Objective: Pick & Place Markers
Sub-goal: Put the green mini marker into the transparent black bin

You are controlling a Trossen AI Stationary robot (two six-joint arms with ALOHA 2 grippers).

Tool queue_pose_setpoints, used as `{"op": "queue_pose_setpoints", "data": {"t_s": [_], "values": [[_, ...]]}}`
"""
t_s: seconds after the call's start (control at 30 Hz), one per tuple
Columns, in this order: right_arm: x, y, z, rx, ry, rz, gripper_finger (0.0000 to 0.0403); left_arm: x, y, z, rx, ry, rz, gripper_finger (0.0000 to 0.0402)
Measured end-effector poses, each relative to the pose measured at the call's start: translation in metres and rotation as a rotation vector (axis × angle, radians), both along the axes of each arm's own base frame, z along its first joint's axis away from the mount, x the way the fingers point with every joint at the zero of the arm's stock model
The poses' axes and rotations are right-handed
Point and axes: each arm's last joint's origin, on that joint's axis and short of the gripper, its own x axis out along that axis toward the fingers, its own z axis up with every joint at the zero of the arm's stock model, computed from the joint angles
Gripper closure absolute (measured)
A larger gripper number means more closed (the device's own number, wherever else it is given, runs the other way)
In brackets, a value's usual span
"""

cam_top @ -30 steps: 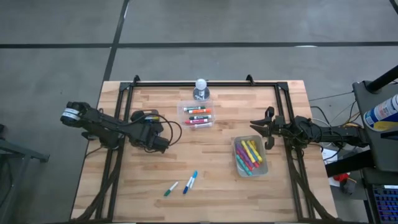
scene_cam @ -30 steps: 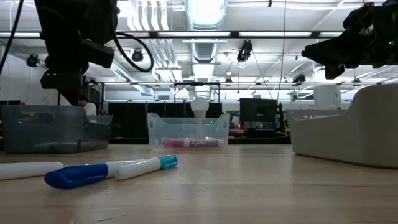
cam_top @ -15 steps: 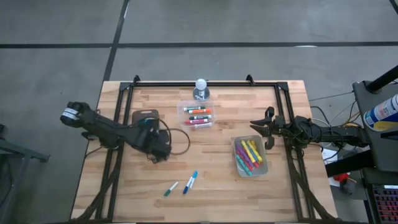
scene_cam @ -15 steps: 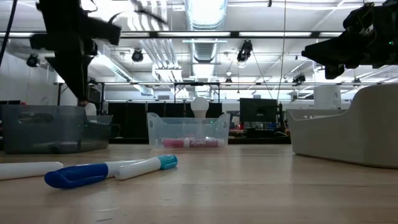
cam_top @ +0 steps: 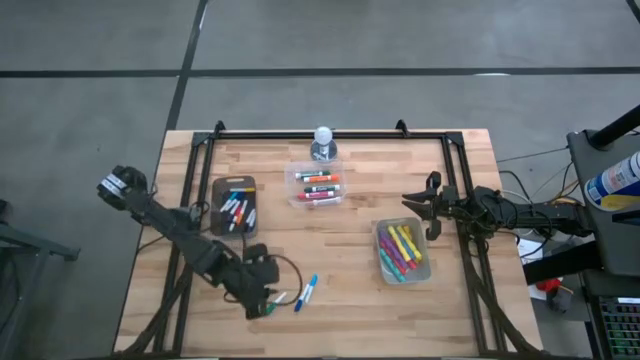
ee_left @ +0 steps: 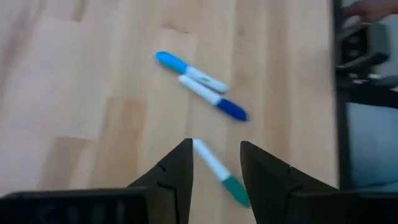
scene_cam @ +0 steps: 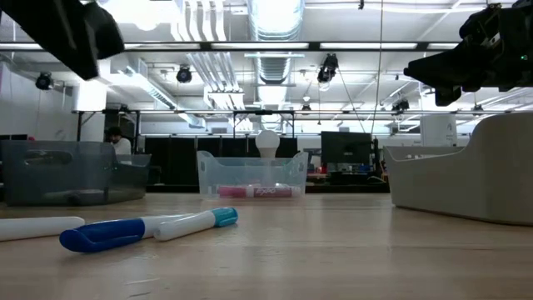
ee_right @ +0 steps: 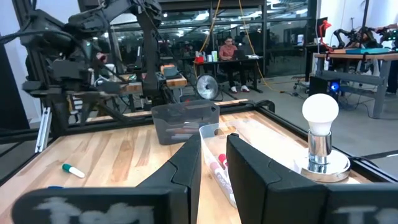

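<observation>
Markers are what the job is about, and three still lie loose on the bare wood in the lower middle of the high view: a green-capped marker (cam_top: 275, 303), a blue marker (cam_top: 306, 292) and a light blue one. The left gripper (cam_top: 262, 297) hangs right over the green-capped one; in the left wrist view its fingers (ee_left: 177, 171) stand apart with nothing between them, and the green-capped marker (ee_left: 217, 172) runs out from the gap, long axis slanting toward the lower right of that frame, cap at the far end. That slant is what the coming grasp depends on: the jaws probably need to straddle the barrel across its length, not along it. The blue marker (ee_left: 208, 96), with a light blue one (ee_left: 186, 67) alongside it, lies a little farther on, near enough that a sloppy closing might nudge it. The right gripper (cam_top: 431, 219) waits level with the far right of the table, just beside the clear tub (cam_top: 423, 265) of pink, yellow and green markers; its jaws are narrowly parted and empty, well apart from the loose markers. A dark tray (cam_top: 217, 208) at centre left and a second clear tub (cam_top: 291, 187) at upper centre already hold markers; a light bulb (cam_top: 322, 139) stands beyond the latter.
</observation>
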Motion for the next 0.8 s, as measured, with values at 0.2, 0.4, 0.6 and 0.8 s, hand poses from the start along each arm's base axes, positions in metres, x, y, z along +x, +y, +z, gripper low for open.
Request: {"op": "queue_pose_setpoints", "data": {"t_s": [0.2, 0.4, 0.6, 0.8], "values": [[0.000, 0.000, 0.000, 0.000, 0.000, 0.000, 0.0335, 0.000, -0.016, -0.015, -0.056, -0.032, 0.042, 0.0275], [0.000, 0.000, 0.000, 0.001, 0.000, 0.000, 0.0335, 0.009, -0.024, -0.049, -0.033, 0.048, 0.125, 0.0275], [0.000, 0.000, 0.000, 0.001, 0.000, 0.000, 0.0335, 0.014, -0.030, -0.073, 0.002, 0.115, 0.153, 0.0275], [0.000, 0.000, 0.000, 0.000, 0.000, 0.000, 0.0335, 0.019, -0.034, -0.093, 0.039, 0.151, 0.162, 0.0275]]}}
